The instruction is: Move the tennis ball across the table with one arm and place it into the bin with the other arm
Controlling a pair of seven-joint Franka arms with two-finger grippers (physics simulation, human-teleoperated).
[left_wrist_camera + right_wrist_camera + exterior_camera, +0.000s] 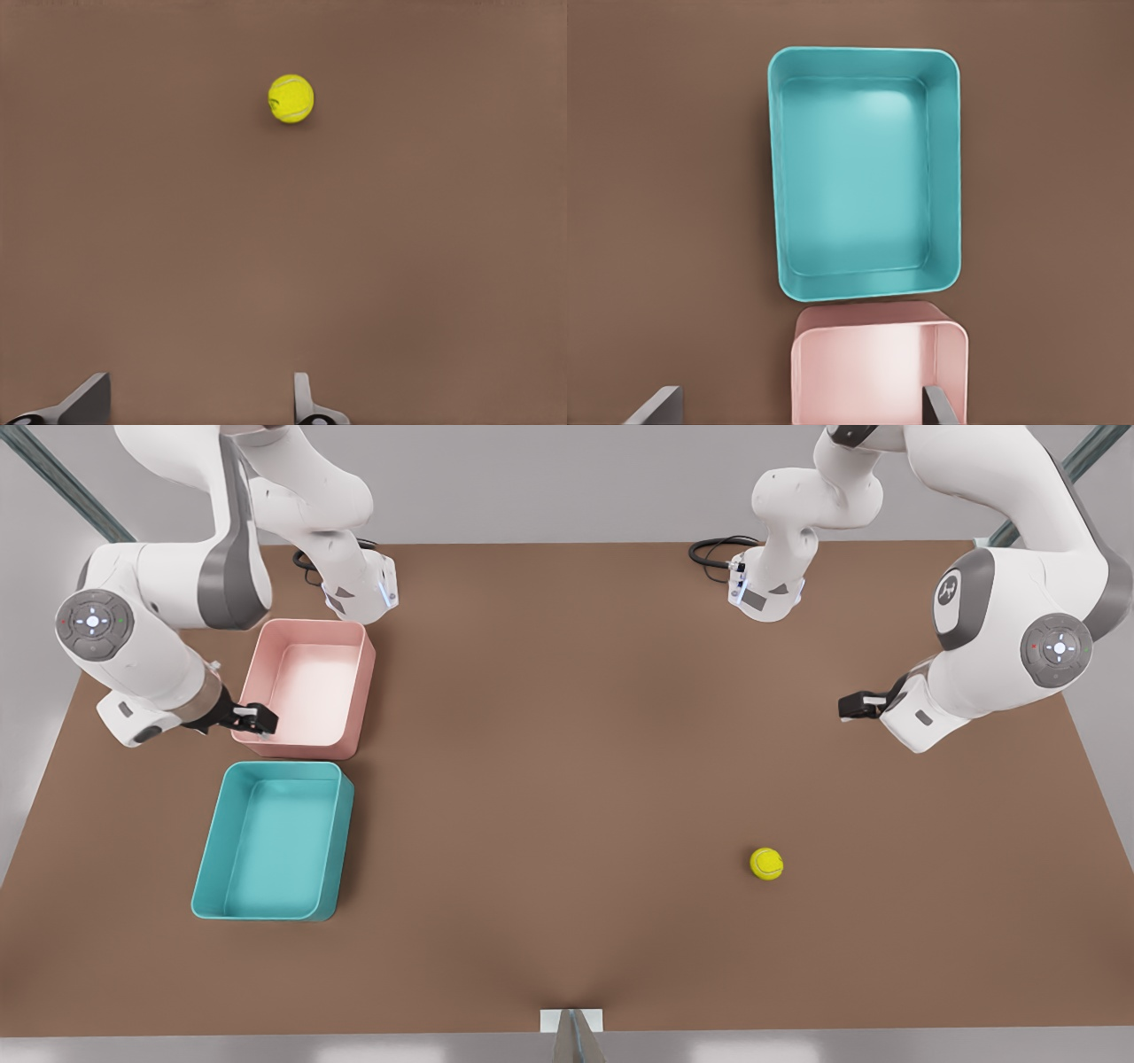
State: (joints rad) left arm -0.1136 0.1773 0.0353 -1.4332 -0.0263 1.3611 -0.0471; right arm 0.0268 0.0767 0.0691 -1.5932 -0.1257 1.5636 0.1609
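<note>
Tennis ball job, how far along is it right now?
Nothing is done yet: the tennis ball lies on the table, far from the teal bin. The left gripper is open near the ball; the right gripper, open, waits over the pink tray. Moving and binning remain.

On my feed I see a pink tray [309,688] lying flat and empty toward the front view's left, at the far side. Two black cable loops [716,551] sit at the far edge. A metal post [574,1036] shows at the near edge.
</note>
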